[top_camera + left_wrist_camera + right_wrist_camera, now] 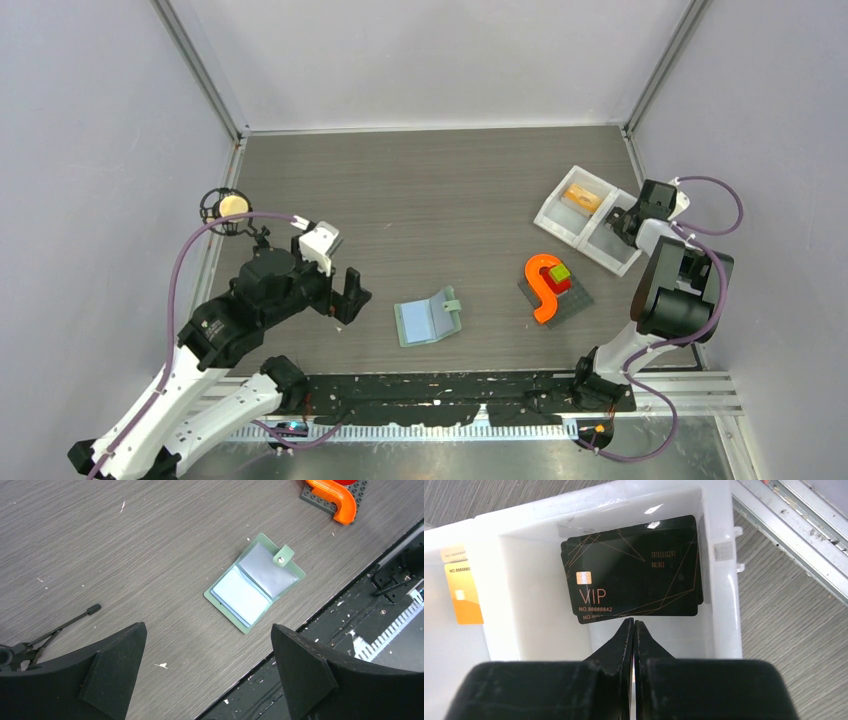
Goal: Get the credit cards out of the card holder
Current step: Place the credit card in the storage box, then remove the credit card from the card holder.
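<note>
The card holder (428, 318) lies open and flat on the table near the front edge, sage-green with pale blue pocket faces (241, 595) and a snap tab. My left gripper (343, 296) hovers to its left, open and empty (207, 630). Two black VIP credit cards (634, 570) lie stacked in one compartment of the white tray (574, 515). An orange card (461, 592) lies in the other compartment. My right gripper (633, 622) is over the tray (560, 222), shut, its tips just short of the black cards' near edge with nothing between them.
A grey plate with an orange S-shape (548, 285) and small coloured blocks stands right of the card holder. A black wire cage holding a pale ball (228, 207) sits at the left wall. The black front rail (450, 392) runs close in front of the holder.
</note>
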You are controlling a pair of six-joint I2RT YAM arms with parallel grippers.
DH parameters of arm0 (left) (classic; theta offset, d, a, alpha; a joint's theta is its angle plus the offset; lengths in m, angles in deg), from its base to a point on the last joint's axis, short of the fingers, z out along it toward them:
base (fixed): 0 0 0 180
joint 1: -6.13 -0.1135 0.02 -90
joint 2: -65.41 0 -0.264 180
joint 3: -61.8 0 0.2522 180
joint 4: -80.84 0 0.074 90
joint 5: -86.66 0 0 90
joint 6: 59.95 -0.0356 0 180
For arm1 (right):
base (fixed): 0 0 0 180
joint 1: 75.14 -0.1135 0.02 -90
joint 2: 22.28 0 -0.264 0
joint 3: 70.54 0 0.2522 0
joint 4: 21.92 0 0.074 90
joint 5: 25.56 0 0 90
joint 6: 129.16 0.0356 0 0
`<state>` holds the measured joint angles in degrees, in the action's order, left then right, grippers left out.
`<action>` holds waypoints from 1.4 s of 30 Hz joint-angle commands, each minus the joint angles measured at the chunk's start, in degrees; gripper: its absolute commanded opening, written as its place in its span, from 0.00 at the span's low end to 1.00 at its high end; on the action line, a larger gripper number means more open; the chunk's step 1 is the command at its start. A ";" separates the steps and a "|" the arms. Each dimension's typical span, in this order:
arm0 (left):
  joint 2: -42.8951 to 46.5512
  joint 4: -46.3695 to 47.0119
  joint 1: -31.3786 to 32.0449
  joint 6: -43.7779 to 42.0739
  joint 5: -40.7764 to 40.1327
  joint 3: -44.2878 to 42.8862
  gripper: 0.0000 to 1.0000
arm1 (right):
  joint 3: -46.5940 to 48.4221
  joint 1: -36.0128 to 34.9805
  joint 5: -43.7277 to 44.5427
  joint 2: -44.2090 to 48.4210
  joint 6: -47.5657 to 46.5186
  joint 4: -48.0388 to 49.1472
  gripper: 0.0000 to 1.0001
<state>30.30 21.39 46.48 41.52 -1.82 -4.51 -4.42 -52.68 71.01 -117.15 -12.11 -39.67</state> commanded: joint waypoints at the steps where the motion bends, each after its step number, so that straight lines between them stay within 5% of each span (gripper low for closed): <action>1: -0.98 0.61 -0.25 -0.54 -3.17 -0.60 1.00 | 2.80 -2.14 -0.60 4.84 -1.01 -1.59 0.05; 9: -0.52 -0.36 -0.27 3.30 -2.04 -0.66 1.00 | 3.68 -3.04 -3.38 15.77 -3.01 -11.90 0.06; 17: 1.92 -1.78 -0.21 3.83 -5.31 1.09 1.00 | 2.85 -11.42 -8.07 26.95 -3.85 -17.65 0.20; 22: 0.53 -3.56 -0.26 3.22 -8.50 0.52 1.00 | -1.29 -22.48 -8.44 34.31 -2.57 -18.20 0.39; 30: 0.03 -4.18 -0.28 4.48 -12.63 0.52 1.00 | -9.49 -45.08 -8.05 43.17 1.98 -17.37 0.38; 36: -2.05 -5.28 -0.24 10.43 -7.67 0.31 0.98 | -12.84 -67.63 -6.87 40.80 10.20 -12.21 0.38; 42: -1.10 -4.43 -0.24 11.92 -9.15 1.84 0.98 | -11.22 -80.54 -6.79 31.25 14.75 -4.23 0.39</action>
<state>28.42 16.05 46.48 51.09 -10.80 -3.05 -17.46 -128.09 63.21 -80.85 -2.45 -52.06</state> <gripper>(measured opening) 0.983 0.386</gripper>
